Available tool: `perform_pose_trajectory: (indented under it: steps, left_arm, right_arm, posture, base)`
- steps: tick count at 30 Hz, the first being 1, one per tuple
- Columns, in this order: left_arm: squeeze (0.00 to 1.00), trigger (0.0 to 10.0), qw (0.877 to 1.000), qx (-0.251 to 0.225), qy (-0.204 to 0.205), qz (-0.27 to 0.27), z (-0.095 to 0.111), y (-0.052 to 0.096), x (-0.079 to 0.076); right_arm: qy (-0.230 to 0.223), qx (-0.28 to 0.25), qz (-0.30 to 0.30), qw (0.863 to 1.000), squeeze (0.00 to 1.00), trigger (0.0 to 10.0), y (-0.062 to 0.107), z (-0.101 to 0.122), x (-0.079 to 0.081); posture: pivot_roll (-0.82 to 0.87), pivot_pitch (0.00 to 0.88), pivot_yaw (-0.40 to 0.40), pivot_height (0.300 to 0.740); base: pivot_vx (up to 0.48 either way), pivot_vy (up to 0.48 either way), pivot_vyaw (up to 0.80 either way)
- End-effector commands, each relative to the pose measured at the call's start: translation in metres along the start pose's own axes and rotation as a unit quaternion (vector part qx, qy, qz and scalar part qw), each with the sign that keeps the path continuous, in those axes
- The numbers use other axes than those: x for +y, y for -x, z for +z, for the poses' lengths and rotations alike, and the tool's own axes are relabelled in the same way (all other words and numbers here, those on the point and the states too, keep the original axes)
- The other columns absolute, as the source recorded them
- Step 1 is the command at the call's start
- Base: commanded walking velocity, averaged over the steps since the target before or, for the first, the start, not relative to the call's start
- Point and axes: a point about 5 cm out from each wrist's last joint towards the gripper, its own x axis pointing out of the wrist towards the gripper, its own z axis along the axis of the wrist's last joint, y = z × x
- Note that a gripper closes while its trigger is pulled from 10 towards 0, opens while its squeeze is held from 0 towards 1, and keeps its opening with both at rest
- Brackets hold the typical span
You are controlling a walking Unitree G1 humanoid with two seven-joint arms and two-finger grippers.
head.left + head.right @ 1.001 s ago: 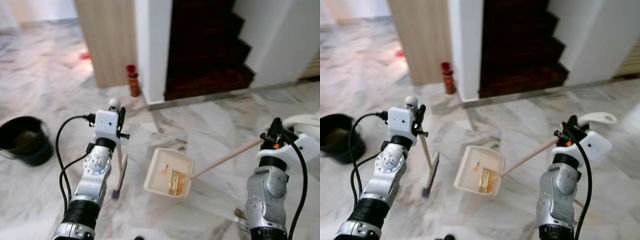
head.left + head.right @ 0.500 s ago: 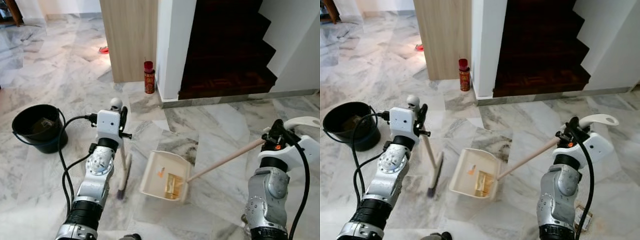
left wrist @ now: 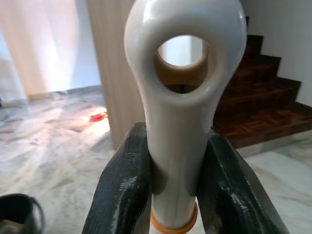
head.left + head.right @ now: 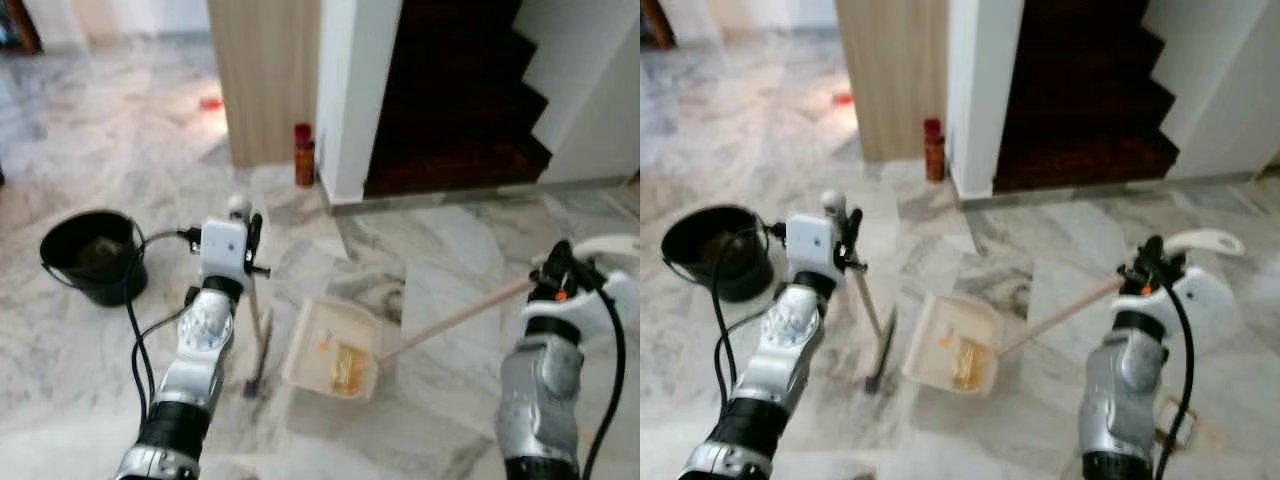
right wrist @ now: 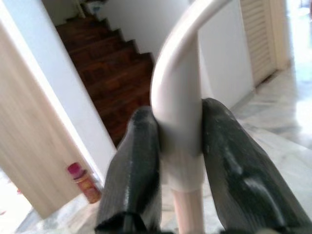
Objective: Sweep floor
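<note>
Marble floor (image 4: 90,390) in grey and white veining spreads out toward a wooden panel (image 4: 262,70), a white pillar (image 4: 350,90) and a dark wooden staircase (image 4: 455,100). Clamped between the two black fingers (image 3: 124,190) of the left gripper (image 3: 173,195) is the white top of the broom handle (image 3: 183,122), its hanging loop just beyond the fingertips. Below the jaws the stick slants down to the broom head (image 4: 257,370), which rests on the floor. The right gripper (image 5: 178,161) is likewise closed on the curved white grip of the dustpan handle (image 5: 178,97). From those jaws the long wooden shaft (image 4: 455,318) runs down to the cream dustpan (image 4: 332,348), held just above the floor beside the broom head with yellowish scraps inside. A black bucket (image 4: 95,255) stands farther out past the left gripper, and a red bottle (image 4: 303,155) sits at the foot of the pillar.
</note>
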Motion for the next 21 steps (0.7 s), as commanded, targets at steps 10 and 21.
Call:
perform_pose_trajectory:
  steps: [10,21]
  left_arm:
    - [0.0,10.0,1.0,-0.025,-0.006,-0.001,0.0112,-0.0037,-0.0013]
    - [0.0,10.0,1.0,-0.02,-0.006,0.001,0.01,-0.0033,-0.0011]
  right_arm:
    - [-0.024,-0.016,0.001,1.0,0.0,10.0,-0.0054,0.0099,0.0016]
    - [-0.028,-0.008,0.009,1.0,0.0,10.0,-0.0074,0.0098,0.0034]
  posture:
    - [0.07,0.066,-0.05,0.74]
    - [0.06,0.086,-0.051,0.74]
  base:
    - [0.0,0.337,0.0]
    - [0.0,0.337,0.0]
